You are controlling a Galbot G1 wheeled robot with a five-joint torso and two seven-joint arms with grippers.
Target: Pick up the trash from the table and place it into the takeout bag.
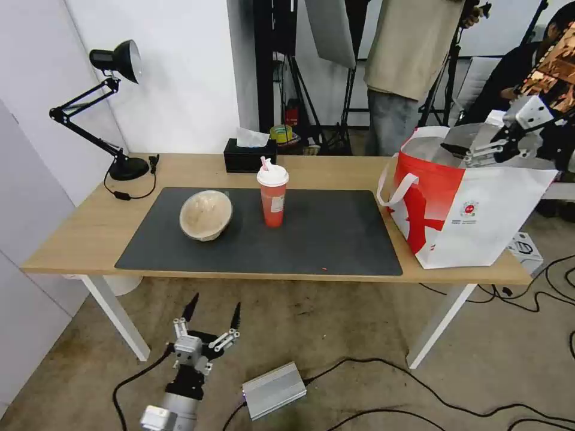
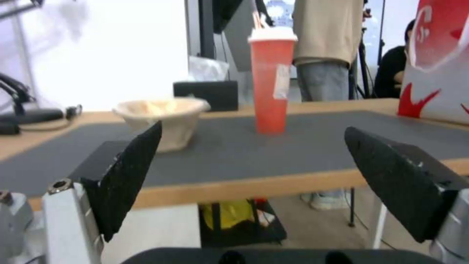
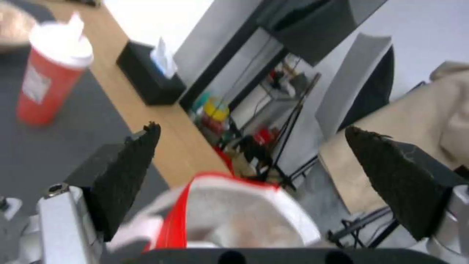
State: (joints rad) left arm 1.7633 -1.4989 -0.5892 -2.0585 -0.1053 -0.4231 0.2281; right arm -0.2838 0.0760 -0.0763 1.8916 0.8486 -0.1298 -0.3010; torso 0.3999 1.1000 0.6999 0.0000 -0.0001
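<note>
On the dark mat of the table (image 1: pixel 78 230) a beige round bowl (image 1: pixel 205 214) (image 2: pixel 163 115) stands upright at the left. A red drink cup (image 1: pixel 272 194) (image 2: pixel 270 79) (image 3: pixel 46 79) with white lid and straw stands upright near the mat's middle. The white-and-red takeout bag (image 1: pixel 479 209) (image 3: pixel 234 209) stands open at the table's right end. Over its mouth hangs my right gripper (image 1: pixel 458 152) (image 3: pixel 253 128), open with nothing between its fingers. My left gripper (image 1: pixel 215 304) (image 2: pixel 253 127) is open and low in front of the table's near edge, pointing toward the bowl and cup.
A black tissue box (image 1: pixel 248 154) sits at the table's back edge and a black desk lamp (image 1: pixel 114 108) at the back left. On the floor lie a grey metal box (image 1: pixel 274 389) and cables. People and tripods stand behind the table.
</note>
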